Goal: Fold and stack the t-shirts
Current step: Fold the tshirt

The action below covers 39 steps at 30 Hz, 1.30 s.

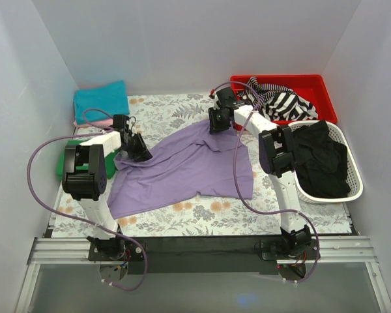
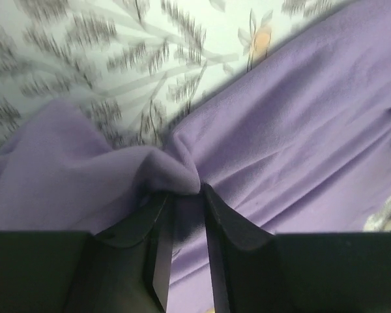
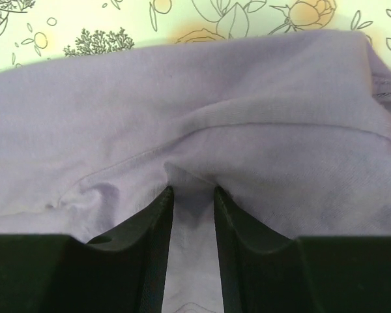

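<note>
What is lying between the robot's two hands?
The purple t-shirt lies spread between the left gripper and right gripper, both pinching it; the top view shows this.

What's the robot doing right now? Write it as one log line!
left gripper: pinching purple t-shirt | right gripper: pinching purple t-shirt | fold: not yet done

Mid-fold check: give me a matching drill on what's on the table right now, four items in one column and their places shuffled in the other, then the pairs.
Items
1. lavender t-shirt
2. teal t-shirt
3. striped garment
4. black garment

Places
A. in the white basket
B. folded, at the far left corner of the table
C. spread mid-table, pinched by the left gripper and the right gripper
D. in the red bin

Pairs: 1-C, 2-B, 3-D, 4-A
</note>
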### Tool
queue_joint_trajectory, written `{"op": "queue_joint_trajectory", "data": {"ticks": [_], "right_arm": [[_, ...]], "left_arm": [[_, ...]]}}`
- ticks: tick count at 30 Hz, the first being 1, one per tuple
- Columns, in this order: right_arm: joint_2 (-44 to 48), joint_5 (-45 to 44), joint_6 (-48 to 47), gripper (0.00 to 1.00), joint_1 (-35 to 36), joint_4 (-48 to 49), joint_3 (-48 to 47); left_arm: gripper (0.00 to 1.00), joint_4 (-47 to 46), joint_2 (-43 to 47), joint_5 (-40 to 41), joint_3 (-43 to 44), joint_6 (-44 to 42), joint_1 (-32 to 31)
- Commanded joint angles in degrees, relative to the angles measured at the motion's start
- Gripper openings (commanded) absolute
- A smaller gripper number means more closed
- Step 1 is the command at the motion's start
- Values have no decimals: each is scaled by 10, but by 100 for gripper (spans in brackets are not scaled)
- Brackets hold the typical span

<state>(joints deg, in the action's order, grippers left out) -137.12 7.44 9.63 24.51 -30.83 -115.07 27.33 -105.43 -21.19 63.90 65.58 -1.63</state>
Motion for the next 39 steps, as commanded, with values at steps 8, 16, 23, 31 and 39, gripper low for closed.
{"op": "queue_joint_trajectory", "data": {"ticks": [8,16,23,31,39], "right_arm": [[-13,-72,-29,39,-10,-46,40],[19,-60,-51,38,-10,-22,77],[90,-52,-78,38,-9,4,91],[228,-32,-111,39,-3,53,158],[277,-54,-119,38,-3,56,277]], "left_arm": [[27,44,-186,77,260,7,13],[27,61,-236,60,350,-13,15],[34,62,-146,5,312,-55,15],[43,2,18,-53,222,-85,15],[45,25,70,-58,151,-97,15]]}}
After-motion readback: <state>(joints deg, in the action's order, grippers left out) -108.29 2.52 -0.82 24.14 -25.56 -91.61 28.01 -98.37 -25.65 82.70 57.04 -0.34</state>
